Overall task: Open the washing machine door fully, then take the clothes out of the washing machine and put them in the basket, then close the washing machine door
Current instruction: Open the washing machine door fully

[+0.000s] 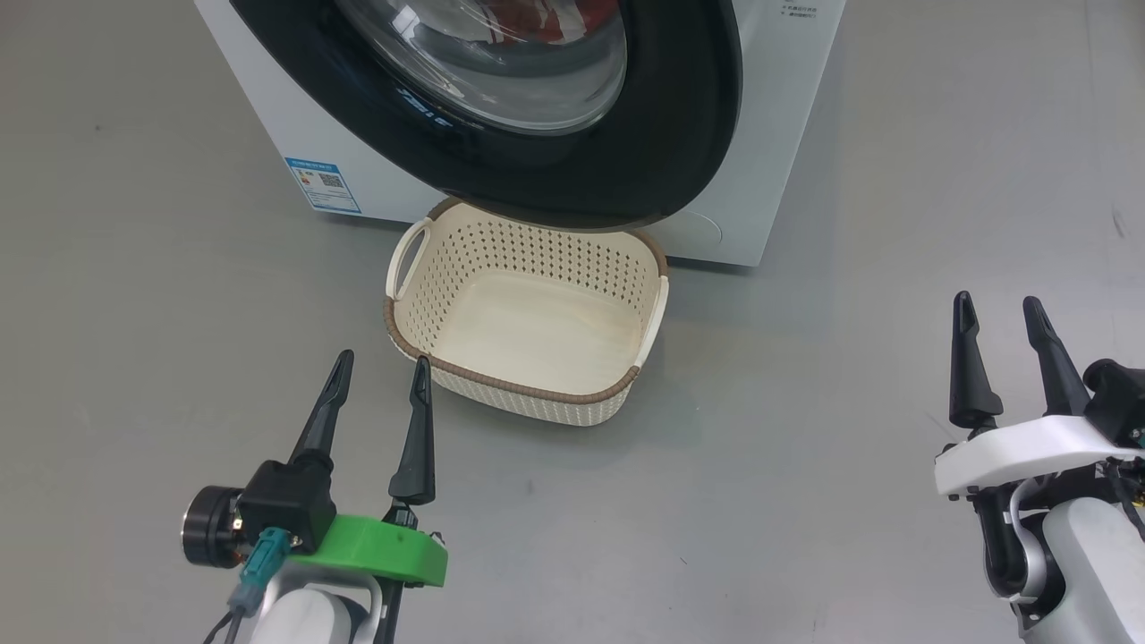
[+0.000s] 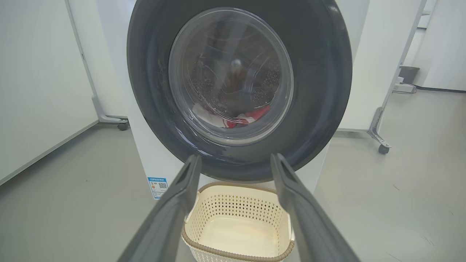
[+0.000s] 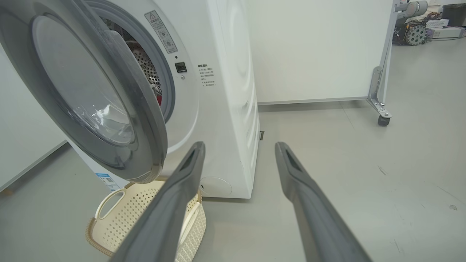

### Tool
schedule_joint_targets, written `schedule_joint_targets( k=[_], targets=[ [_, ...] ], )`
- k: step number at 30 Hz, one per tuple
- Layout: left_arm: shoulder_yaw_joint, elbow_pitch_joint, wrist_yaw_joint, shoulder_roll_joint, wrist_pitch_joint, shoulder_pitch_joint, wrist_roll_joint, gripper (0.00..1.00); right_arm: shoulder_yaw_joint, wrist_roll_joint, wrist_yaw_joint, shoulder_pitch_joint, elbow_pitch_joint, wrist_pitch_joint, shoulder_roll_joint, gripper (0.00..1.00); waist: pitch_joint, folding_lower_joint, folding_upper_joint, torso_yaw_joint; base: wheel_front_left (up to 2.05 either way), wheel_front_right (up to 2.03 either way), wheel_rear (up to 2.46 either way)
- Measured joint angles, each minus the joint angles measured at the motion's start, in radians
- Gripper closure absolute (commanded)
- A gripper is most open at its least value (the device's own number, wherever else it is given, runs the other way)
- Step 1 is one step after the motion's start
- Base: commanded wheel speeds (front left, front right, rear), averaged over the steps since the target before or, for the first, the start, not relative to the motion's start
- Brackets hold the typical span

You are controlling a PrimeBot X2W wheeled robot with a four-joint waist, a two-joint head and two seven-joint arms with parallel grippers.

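A big white front-loading washing machine (image 1: 771, 134) is seen standing on a grey floor (image 1: 805, 447). Its large round door (image 1: 626, 170), with a wide glossy black rim and a bulging clear glass centre, is swung partly out from the machine's front; in the right wrist view the perforated steel drum is seen in the gap behind it. Red and white clothes (image 2: 251, 115) are seen through the glass, lying at the bottom of the drum. A small blue sticker (image 1: 322, 185) is fixed low on the machine's front.

A small cream perforated plastic basket (image 1: 501, 383) with a brown woven-look rim and loop handles is set on the floor just in front of the machine, its far end under the lower edge of the door. Its bare cream bottom is in plain sight.

The left gripper (image 1: 383, 360) is held just beside the basket's near left corner, its two long dark fingers spread apart with nothing between them. The right gripper (image 1: 997, 302) is held well apart from the basket, to its right above bare floor, its fingers likewise spread and gripping nothing.
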Motion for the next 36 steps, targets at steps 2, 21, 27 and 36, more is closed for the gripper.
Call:
schedule_joint_targets(
  k=[2, 21, 27, 36],
  targets=[
    [-0.002, 0.0, 0.0, 0.0, 0.0, 0.0, 0.0, 0.0, -0.002, -0.002, 0.0, 0.0, -0.004, -0.001, -0.001, 0.0, 0.0, 0.0, 0.0, 0.0, 0.0, 0.0, 0.0],
    [-0.054, -0.001, 0.0, 0.001, 0.0, 0.0, 0.0, 0.0, -0.05, 0.064, 0.072, -0.121, 0.003, 0.041, -0.056, 0.0, 0.031, 0.0, 0.0, 0.041, 0.0, 0.0, 0.0],
    [-0.074, -0.003, 0.0, 0.001, 0.0, -0.002, -0.007, 0.0, -0.077, 0.114, 0.084, -0.223, 0.023, 0.102, -0.071, 0.0, 0.053, 0.0, 0.0, 0.061, 0.0, 0.0, 0.0],
    [-0.098, -0.006, 0.0, 0.001, 0.0, -0.013, -0.015, 0.0, -0.116, 0.21, 0.103, -0.386, 0.063, 0.202, -0.078, 0.0, 0.093, 0.0, 0.0, 0.099, 0.0, 0.0, 0.0]
  ],
)
